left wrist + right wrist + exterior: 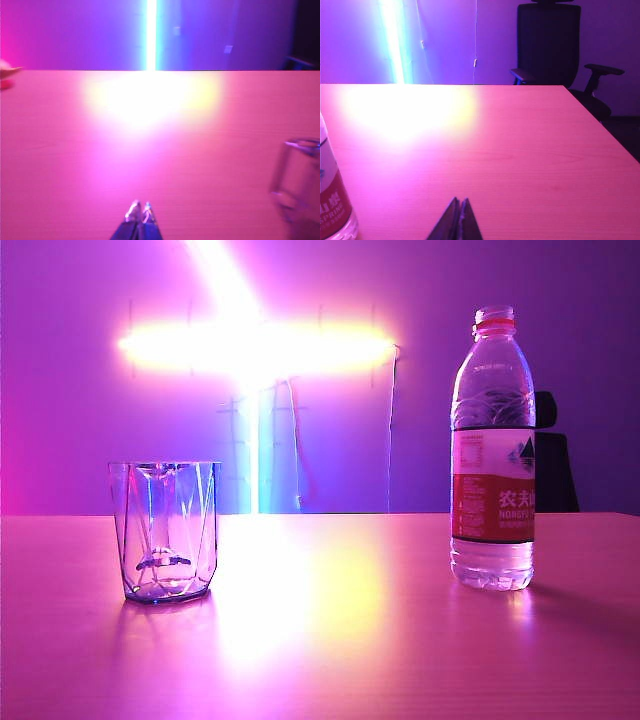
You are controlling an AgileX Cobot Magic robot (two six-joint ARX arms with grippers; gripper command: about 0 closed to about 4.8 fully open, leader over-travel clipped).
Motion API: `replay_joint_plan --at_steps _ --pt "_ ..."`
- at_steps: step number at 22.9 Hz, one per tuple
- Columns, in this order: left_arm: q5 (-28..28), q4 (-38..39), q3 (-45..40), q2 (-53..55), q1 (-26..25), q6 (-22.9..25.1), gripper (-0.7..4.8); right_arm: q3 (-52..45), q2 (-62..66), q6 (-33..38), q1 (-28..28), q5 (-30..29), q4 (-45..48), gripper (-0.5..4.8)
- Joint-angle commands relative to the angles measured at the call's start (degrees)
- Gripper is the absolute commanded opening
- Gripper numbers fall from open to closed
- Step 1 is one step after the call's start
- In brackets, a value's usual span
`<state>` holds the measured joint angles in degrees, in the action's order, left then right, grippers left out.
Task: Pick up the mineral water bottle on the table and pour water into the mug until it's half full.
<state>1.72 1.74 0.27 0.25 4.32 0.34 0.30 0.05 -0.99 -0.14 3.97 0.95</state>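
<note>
Standing apart: one mineral water bottle (493, 450), one mug (165, 531).

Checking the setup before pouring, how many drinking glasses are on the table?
1. The mug stands on the table at exterior left, apart from the mineral water bottle at right. None seems hidden.

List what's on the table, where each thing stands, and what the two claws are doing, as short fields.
bottle: upright on table, right side, cap off
mug: upright, left side, apart from bottle
left gripper: shut, empty, above table near mug
right gripper: shut, empty, near bottle
pouring: not yet begun
</note>
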Motion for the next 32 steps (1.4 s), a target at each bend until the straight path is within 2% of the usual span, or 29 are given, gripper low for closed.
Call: replay_joint_plan --at_steps 1,3,5,9,11,13,17,18,19,20,21,22,23,24,25,27,30,32 --pt "0.0 -0.5 0.2 0.1 6.6 -0.2 -0.02 -0.3 -0.1 4.8 0.0 -0.1 0.9 -0.01" --pt "0.0 -0.5 0.2 0.1 12.3 -0.2 -0.02 -0.3 -0.1 7.2 0.0 -0.1 1.0 -0.01" --pt "0.0 -0.5 0.2 0.1 23.0 -0.2 -0.02 -0.2 -0.1 10.5 0.0 -2.2 1.1 0.0" --pt "-0.5 -0.5 0.2 0.1 32.8 -0.2 -0.02 0.0 0.0 13.0 0.1 -8.9 1.1 -0.01" --pt "-0.5 -0.5 0.2 0.1 36.0 -0.2 -0.02 0.0 0.1 13.2 0.1 -13.6 1.0 0.0" --pt "-0.5 -0.5 0.2 0.1 36.4 -0.2 -0.02 0.2 0.1 13.6 0.2 -17.2 0.9 0.0" --pt "-0.5 -0.5 0.2 0.1 36.4 -0.2 -0.02 1.6 1.2 14.3 1.9 -18.6 -2.3 0.03" --pt "-0.4 -0.5 0.2 0.1 36.4 -0.2 -0.02 2.0 2.1 14.3 3.0 -19.4 -2.0 0.35" --pt "-0.4 -0.5 0.2 0.1 36.4 -0.2 -0.02 2.8 3.8 14.2 5.2 -19.2 -1.5 1.13" --pt "-0.4 -0.5 0.2 0.1 36.4 -0.2 -0.02 3.1 4.9 13.8 6.4 -18.7 -1.0 1.49" --pt "-0.4 -0.5 0.2 0.1 36.4 -0.2 -0.02 3.6 8.1 11.1 9.3 -16.4 -0.2 2.29" --pt "-0.4 -0.5 0.2 0.1 36.4 -0.2 -0.02 3.7 10.4 9.6 11.1 -15.1 0.9 2.87" --pt "-0.4 -0.5 0.2 0.1 36.4 -0.2 -0.02 3.7 15.1 7.9 14.3 -11.4 4.1 4.12" --pt "-0.4 -0.5 0.2 0.1 36.4 -0.2 -0.02 3.6 17.5 7.8 15.6 -9.6 6.0 4.58" --pt "-0.4 -0.5 0.2 0.1 36.4 -0.2 -0.02 3.6 22.0 7.8 17.7 -6.0 9.9 4.79" --pt "-0.4 -0.5 0.2 0.1 36.4 -0.2 -0.02 3.6 32.0 6.9 19.6 -3.1 19.7 4.79" --pt "-0.4 -0.5 0.2 0.1 36.4 -0.2 -0.02 3.7 46.0 6.9 19.6 -5.7 35.1 4.79" --pt "-0.4 -0.5 0.2 0.1 36.4 -0.2 -0.02 3.8 58.4 6.9 19.6 -6.9 49.3 4.79"
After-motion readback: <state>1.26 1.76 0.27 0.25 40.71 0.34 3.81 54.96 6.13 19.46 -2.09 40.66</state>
